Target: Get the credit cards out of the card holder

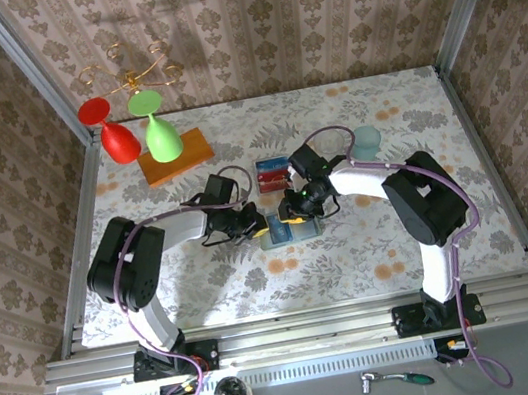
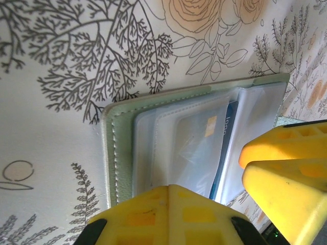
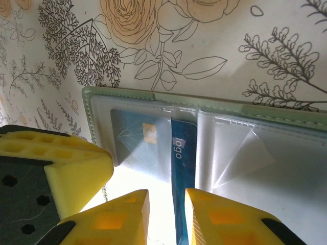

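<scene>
The pale sage-green stitched card holder (image 3: 153, 95) looks like matt leatherette, with glossy clear plastic pockets (creased, catching glare). The dark blue card (image 3: 183, 153) inside looks like smooth plastic.

Overhead view; wrist cameras close, downward

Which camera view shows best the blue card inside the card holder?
The right wrist view: the blue card fills the frame's middle, chip visible through the card holder sleeve. The left wrist view gives its edge; the top view shows it only small.
</scene>
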### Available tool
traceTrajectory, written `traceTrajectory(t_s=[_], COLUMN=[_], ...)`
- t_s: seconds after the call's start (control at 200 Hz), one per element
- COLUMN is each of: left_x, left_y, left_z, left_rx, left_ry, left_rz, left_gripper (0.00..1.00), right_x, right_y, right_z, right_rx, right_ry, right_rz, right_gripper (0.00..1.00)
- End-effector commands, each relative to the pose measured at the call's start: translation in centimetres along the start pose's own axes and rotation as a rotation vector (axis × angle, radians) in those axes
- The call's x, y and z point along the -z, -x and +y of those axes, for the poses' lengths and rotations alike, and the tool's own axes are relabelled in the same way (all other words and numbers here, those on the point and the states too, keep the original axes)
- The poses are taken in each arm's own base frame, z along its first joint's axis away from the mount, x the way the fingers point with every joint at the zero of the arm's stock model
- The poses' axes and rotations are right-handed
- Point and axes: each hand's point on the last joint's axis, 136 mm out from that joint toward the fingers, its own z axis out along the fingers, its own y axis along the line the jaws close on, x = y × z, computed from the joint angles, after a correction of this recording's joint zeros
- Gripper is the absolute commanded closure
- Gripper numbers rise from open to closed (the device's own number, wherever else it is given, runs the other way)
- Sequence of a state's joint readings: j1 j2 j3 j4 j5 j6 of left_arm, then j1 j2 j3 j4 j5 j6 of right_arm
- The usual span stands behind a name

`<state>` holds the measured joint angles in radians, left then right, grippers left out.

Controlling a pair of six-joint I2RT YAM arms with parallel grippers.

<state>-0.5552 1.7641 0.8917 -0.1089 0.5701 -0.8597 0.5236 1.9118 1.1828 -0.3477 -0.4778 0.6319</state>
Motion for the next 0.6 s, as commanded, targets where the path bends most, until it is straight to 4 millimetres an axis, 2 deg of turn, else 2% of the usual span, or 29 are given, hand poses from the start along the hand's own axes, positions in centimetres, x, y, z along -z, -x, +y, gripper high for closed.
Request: traceTrajectory(t_s=[0.0, 0.27, 0.595], left_x=[0.1, -0.3, -0.5], left_y=[0.1, -0.2, 0.1], left_z=[-0.3, 0.8, 1.1], left_rx=[-0.008, -0.010, -0.011], left_ry=[0.017, 0.059, 0.067], left_rz=[0.000, 0.019, 0.021], left_gripper=[1.00, 1.00, 1.00], right_x=[0.8, 0.2, -0.3], right_y=[-0.4, -0.8, -1.1], right_z=[0.0, -0.6, -0.8], right_rx=[-0.013, -0.032, -0.036], right_ry=[0.005, -0.001, 0.009], right_rz=[-0.004, 0.018, 0.039], right_gripper=[0.73, 0.73, 0.73])
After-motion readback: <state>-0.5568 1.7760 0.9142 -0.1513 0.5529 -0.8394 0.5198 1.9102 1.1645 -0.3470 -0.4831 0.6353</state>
